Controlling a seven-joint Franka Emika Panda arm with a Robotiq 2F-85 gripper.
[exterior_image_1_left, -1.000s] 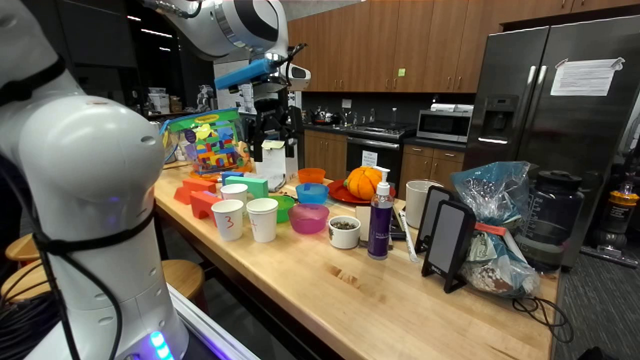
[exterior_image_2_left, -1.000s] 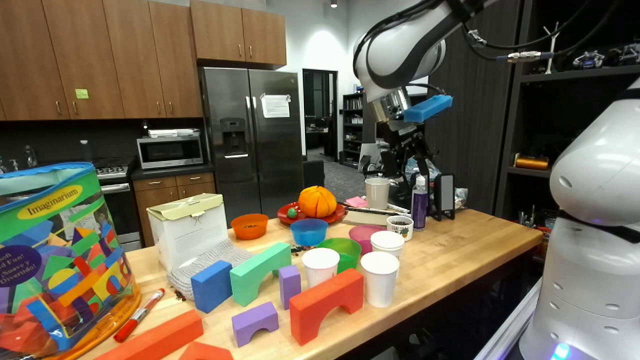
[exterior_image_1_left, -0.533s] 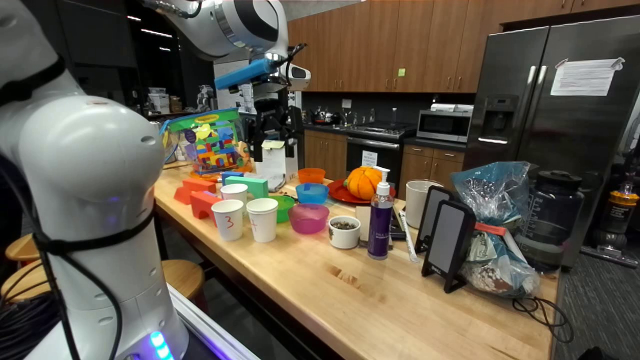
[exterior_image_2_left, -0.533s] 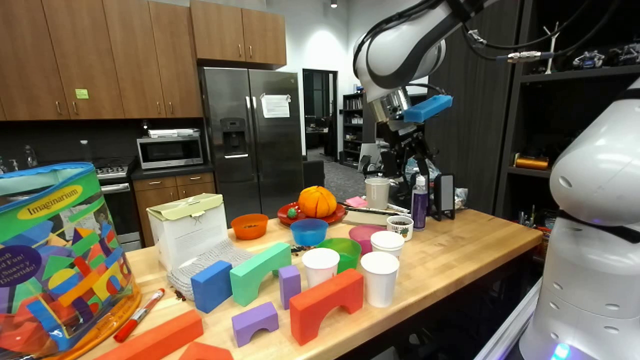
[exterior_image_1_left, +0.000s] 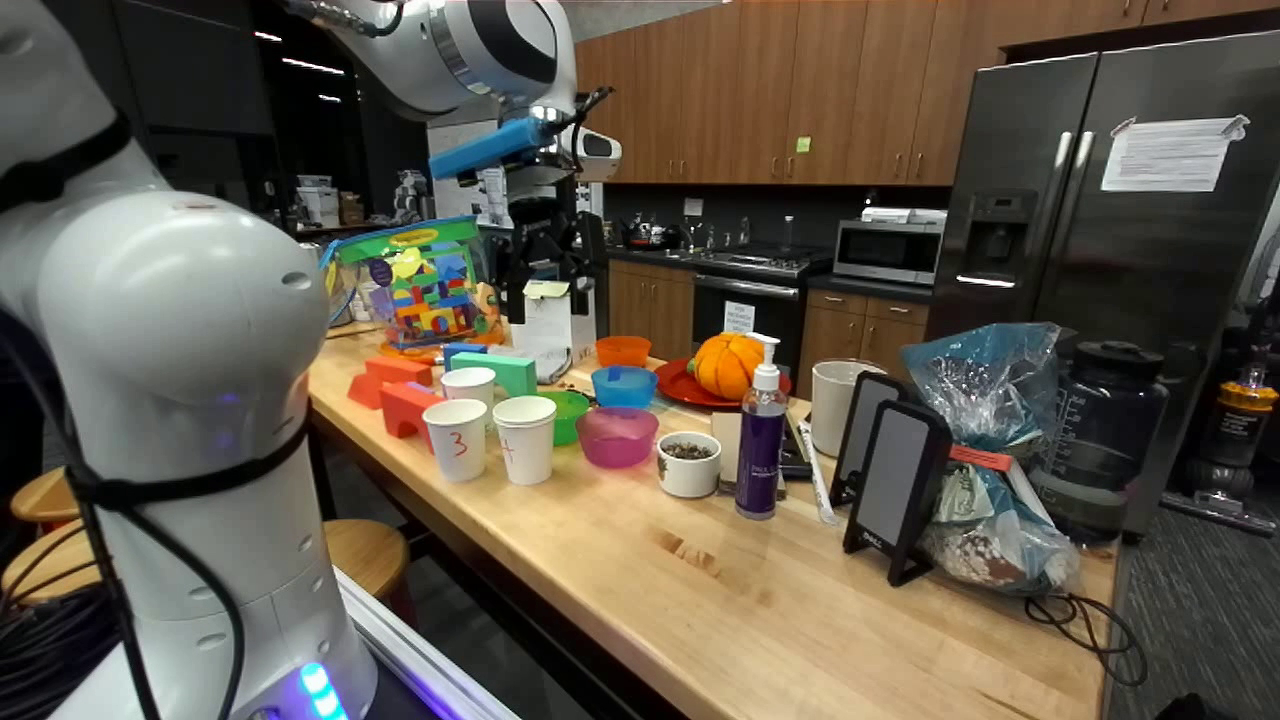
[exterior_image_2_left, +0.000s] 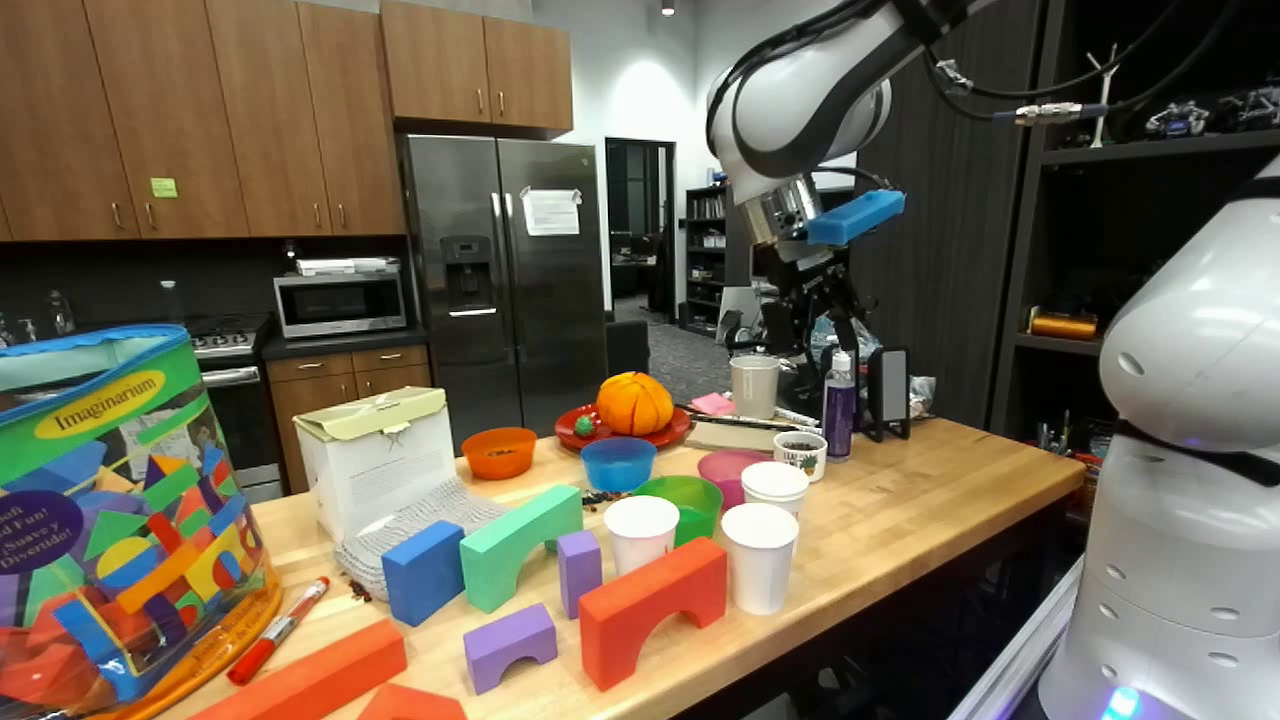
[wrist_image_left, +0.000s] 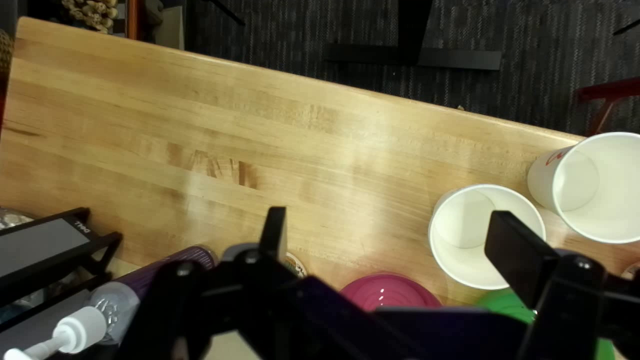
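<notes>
White paper (exterior_image_2_left: 551, 212) on a steel refrigerator (exterior_image_2_left: 545, 310), a microwave (exterior_image_2_left: 340, 304) on a dark counter (exterior_image_2_left: 350, 345), brown cabinets (exterior_image_2_left: 255, 120) above

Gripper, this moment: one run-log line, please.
gripper: open, empty; position: above wooden table; wrist view: magenta bowl, paper cups, purple pump bottle

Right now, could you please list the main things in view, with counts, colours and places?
Table: one, pale wood, centre
Bowls: four, orange, blue, green, pink, mid-table
Paper cups: at least three, white, near green bowl
Small pot: one, white, beside pink bowl
Pump bottle: one, purple, near small pot
Plastic bag: one, partly teal, table end
Speakers: two, black, beside plastic bag
Jug: one, dark, by plastic bag
Mug: one, off-white, near speakers
Plate: one, red, under pumpkin
Pumpkin: one, orange, on plate
Box: one, white, near orange bowl
Block bag: one, multicoloured, opposite end
Loose blocks: at least seven, mixed, near block bag
Fridge: one, steel-grey, background
Robot arm: one, white, beside table
Gripper: one, black, open above table
</notes>
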